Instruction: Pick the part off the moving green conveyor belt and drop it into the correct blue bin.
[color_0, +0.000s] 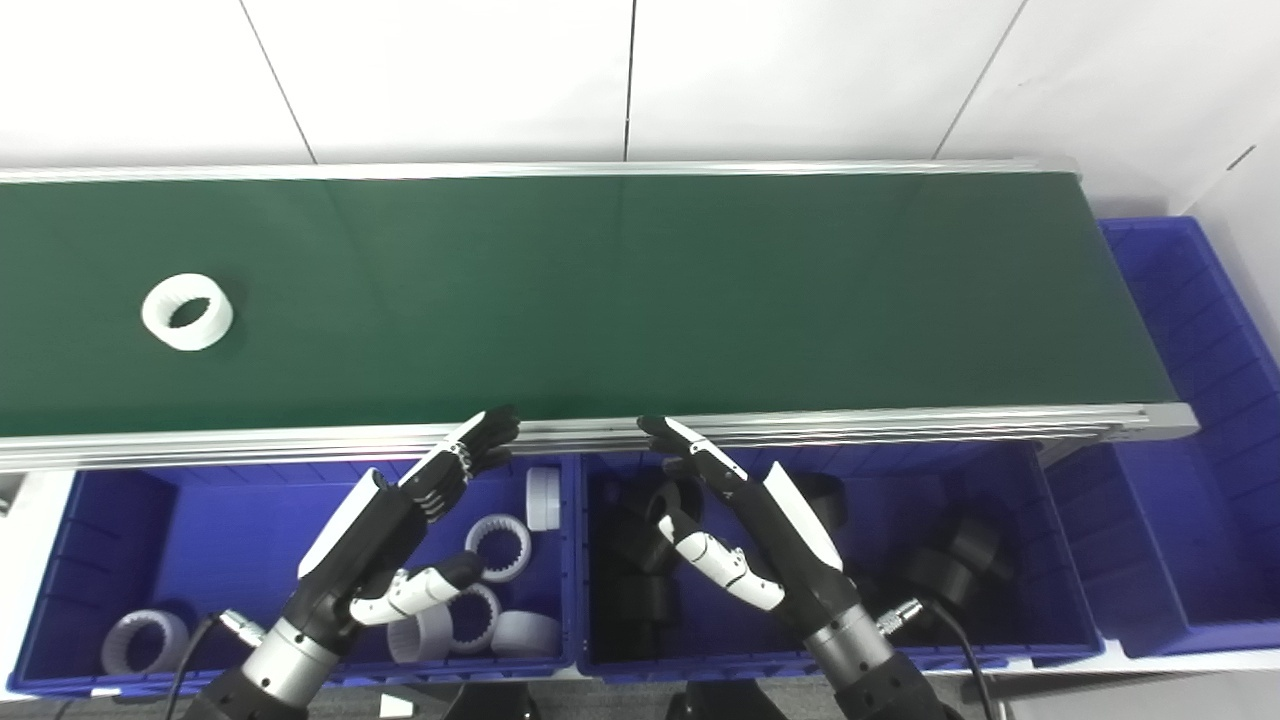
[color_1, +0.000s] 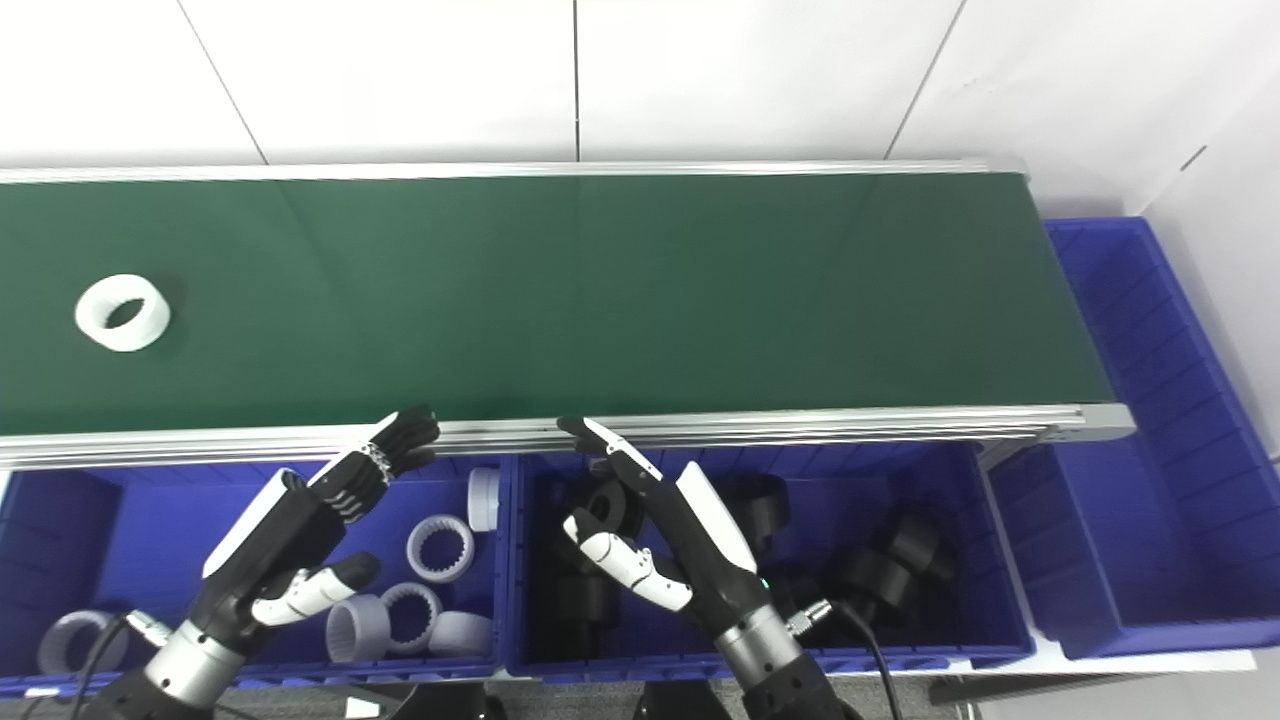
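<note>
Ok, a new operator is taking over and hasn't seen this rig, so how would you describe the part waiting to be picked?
Find the long green conveyor belt running across the scene, then follow it to its far left end. The white ring lies there, alone on the belt. The other white rings sit in the left blue bin below.

Bare belt (color_0: 640, 300) lies open from both hands toward ten o'clock; only the near rail (color_0: 800, 428) intervenes.

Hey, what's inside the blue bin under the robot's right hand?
The middle blue bin holds black ring parts, piled loosely. The right hand, open above it, covers part of the pile, so a full count isn't possible.
</note>
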